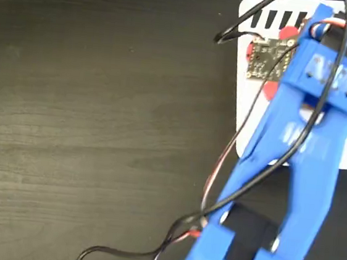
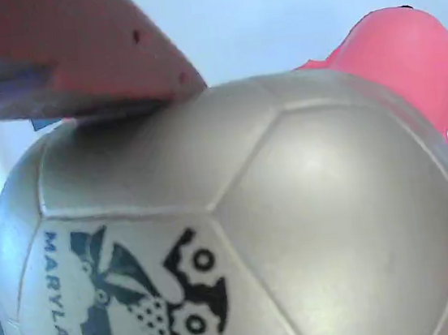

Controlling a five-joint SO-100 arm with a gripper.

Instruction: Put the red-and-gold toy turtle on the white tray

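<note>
The red-and-gold toy turtle [image 2: 240, 231] fills the wrist view: a domed gold shell with a dark printed marking and a coral-red head [image 2: 402, 56] at the right. One finger [image 2: 70, 47] of my gripper presses on the shell's top left; the other finger is out of sight. In the fixed view, my blue arm reaches over the white tray [image 1: 246, 100] at the top right. The gripper [image 1: 273, 63] is hidden under a small circuit board, and only red bits of the turtle [image 1: 268, 90] peek out around it. Pale tray surface [image 2: 271, 15] shows behind the turtle.
The dark wood-grain table [image 1: 100, 122] stretches left of the tray. Black and red-white cables [image 1: 219, 172] trail along the arm down to the bottom edge. Black diagonal stripes [image 1: 275, 19] mark the tray's top edge.
</note>
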